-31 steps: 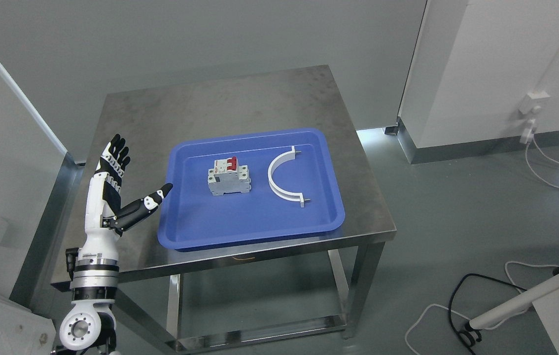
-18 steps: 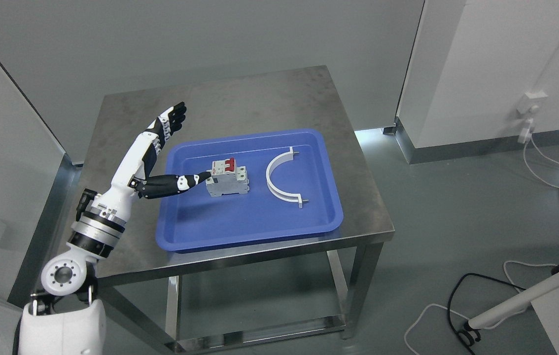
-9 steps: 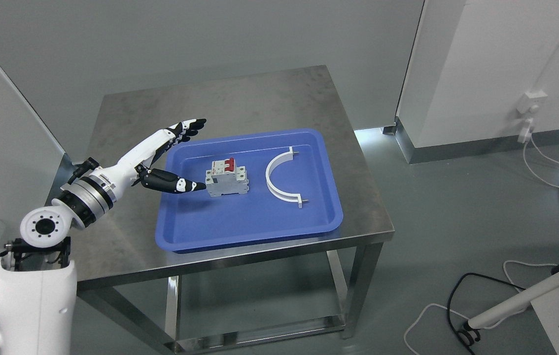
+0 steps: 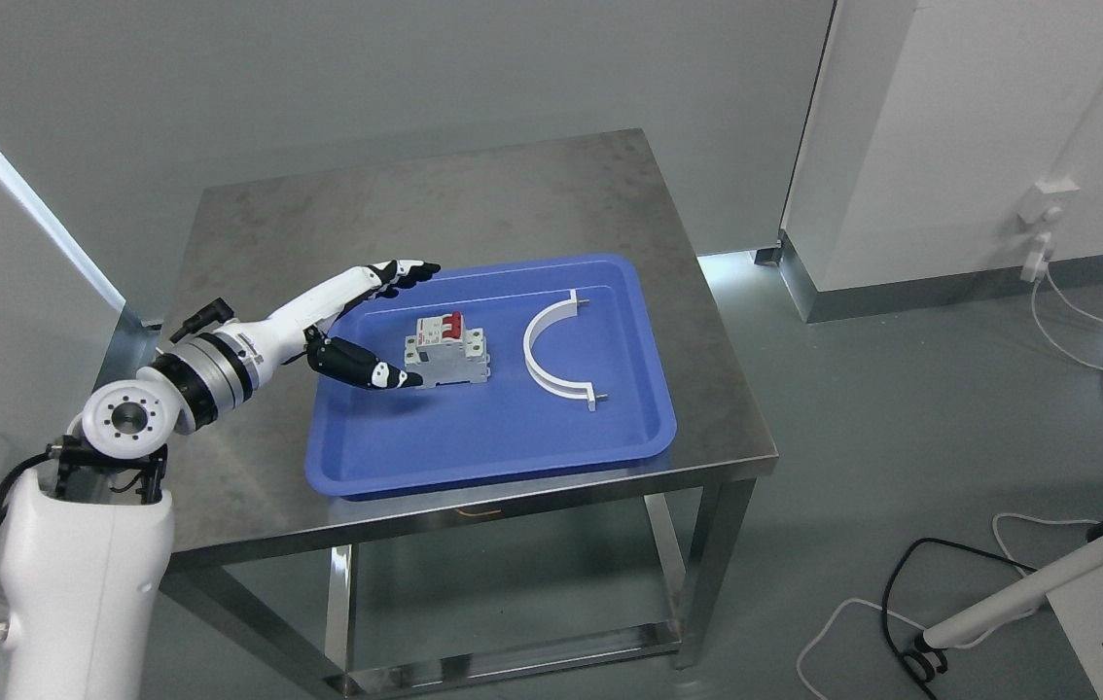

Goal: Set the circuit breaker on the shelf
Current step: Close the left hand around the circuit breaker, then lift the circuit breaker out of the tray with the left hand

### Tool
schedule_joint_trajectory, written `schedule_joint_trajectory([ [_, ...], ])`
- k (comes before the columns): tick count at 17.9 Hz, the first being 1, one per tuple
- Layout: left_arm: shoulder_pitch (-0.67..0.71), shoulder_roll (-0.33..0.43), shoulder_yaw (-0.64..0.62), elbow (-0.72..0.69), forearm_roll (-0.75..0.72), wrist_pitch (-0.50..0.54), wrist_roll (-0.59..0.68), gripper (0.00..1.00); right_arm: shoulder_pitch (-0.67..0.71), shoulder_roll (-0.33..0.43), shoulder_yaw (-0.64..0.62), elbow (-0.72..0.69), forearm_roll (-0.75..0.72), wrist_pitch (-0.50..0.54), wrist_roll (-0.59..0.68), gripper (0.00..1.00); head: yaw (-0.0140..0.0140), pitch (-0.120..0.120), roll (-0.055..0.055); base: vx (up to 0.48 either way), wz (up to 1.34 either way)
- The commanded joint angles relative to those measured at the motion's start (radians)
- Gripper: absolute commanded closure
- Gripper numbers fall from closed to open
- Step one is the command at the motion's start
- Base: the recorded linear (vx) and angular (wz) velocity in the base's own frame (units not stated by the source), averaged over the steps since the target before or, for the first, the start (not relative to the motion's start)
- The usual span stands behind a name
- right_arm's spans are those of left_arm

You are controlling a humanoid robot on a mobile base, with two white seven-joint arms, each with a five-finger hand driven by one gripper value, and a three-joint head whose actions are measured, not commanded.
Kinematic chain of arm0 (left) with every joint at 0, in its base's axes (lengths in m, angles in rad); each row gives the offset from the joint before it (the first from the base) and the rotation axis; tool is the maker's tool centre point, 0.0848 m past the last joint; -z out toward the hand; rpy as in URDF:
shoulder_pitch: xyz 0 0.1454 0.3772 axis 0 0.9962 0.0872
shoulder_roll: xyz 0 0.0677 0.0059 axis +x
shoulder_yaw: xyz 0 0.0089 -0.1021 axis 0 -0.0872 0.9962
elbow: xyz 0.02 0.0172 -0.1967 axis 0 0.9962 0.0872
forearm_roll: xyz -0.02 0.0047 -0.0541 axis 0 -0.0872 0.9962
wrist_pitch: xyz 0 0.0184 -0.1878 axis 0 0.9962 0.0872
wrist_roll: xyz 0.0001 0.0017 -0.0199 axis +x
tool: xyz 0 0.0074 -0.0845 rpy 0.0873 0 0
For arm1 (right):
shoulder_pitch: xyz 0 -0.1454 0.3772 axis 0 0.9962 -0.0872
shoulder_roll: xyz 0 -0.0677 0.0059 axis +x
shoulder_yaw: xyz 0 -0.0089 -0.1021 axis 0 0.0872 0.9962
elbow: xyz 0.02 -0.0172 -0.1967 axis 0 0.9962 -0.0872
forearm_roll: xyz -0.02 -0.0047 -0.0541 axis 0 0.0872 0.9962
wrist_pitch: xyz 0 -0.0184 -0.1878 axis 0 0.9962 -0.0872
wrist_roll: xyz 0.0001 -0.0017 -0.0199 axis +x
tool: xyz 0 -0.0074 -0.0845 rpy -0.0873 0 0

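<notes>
The left hand (image 4: pixel 357 326) now reaches low over the left rim of the blue tray (image 4: pixel 474 457), having swung down from an upright, raised pose beside the tray less than two seconds earlier. Its fingers (image 4: pixel 403 271) are spread apart and extended past the far side of the circuit breaker (image 4: pixel 446 354), while the thumb points at the near left corner of the breaker, close to or just touching it; contact cannot be confirmed. Nothing is grasped yet. The breaker stands in the middle of the tray, red switches uppermost, apparently where it stood before. The change indicates that the approach is nearly complete and that closing the hand around the breaker is probably the next step; no shelf appears in view. A white curved bracket (image 4: pixel 551 355) lies just right of the breaker, apart from it. The tray rests on a steel table (image 4: pixel 435 194) with an open frame below. Grey floor, white panels and loose cables (image 4: pixel 911 603) fill the right side. The right arm is out of view.
</notes>
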Motion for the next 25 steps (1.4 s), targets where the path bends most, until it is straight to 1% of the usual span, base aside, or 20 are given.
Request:
schedule_joint_trajectory([
  [1, -0.024, 0.009, -0.111, 0.074, -0.022, 0.003, -0.001, 0.21, 0.017, -0.017, 0.000, 0.000, 0.000, -0.027, 0.001, 0.00, 0.0000, 0.000, 0.000, 0.000, 0.00],
  [4, -0.042, 0.003, -0.111, 0.093, -0.056, 0.003, -0.021, 0.27, 0.017, -0.017, 0.000, 0.000, 0.000, -0.027, 0.001, 0.00, 0.0000, 0.000, 0.000, 0.000, 0.00],
  [8, -0.059, -0.010, -0.111, 0.114, -0.063, -0.005, -0.022, 0.37, 0.017, -0.017, 0.000, 0.000, 0.000, -0.027, 0.001, 0.00, 0.0000, 0.000, 0.000, 0.000, 0.00],
  [14, -0.059, -0.069, -0.108, 0.136, -0.100, -0.012, -0.021, 0.48, 0.017, -0.017, 0.000, 0.000, -0.001, -0.027, 0.001, 0.00, 0.0000, 0.000, 0.000, 0.000, 0.00],
  [17, -0.059, -0.086, -0.095, 0.166, -0.106, -0.064, -0.021, 0.64, 0.017, -0.017, 0.000, 0.000, 0.000, -0.027, 0.001, 0.00, 0.0000, 0.000, 0.000, 0.000, 0.00],
  [19, -0.059, -0.089, -0.072, 0.173, -0.106, -0.078, -0.022, 0.72, 0.017, -0.017, 0.000, 0.000, 0.000, -0.027, 0.001, 0.00, 0.0000, 0.000, 0.000, 0.000, 0.00],
  [21, -0.059, -0.111, -0.024, 0.174, -0.106, -0.121, -0.021, 0.82, 0.017, -0.017, 0.000, -0.001, 0.000, -0.027, 0.001, 0.00, 0.0000, 0.000, 0.000, 0.000, 0.00],
  [22, -0.060, -0.126, 0.016, 0.174, -0.105, -0.143, -0.018, 0.85, 0.017, -0.017, 0.000, 0.000, 0.000, -0.027, 0.001, 0.00, 0.0000, 0.000, 0.000, 0.000, 0.00],
  [23, -0.069, -0.149, 0.060, 0.174, -0.097, -0.150, -0.015, 0.85, 0.017, -0.017, 0.000, 0.000, 0.000, -0.027, 0.001, 0.00, 0.0000, 0.000, 0.000, 0.000, 0.00],
  [25, -0.131, -0.253, 0.216, 0.168, -0.070, -0.152, -0.014, 0.85, 0.017, -0.017, 0.000, 0.000, 0.000, -0.027, 0.001, 0.00, 0.0000, 0.000, 0.000, -0.005, 0.01],
])
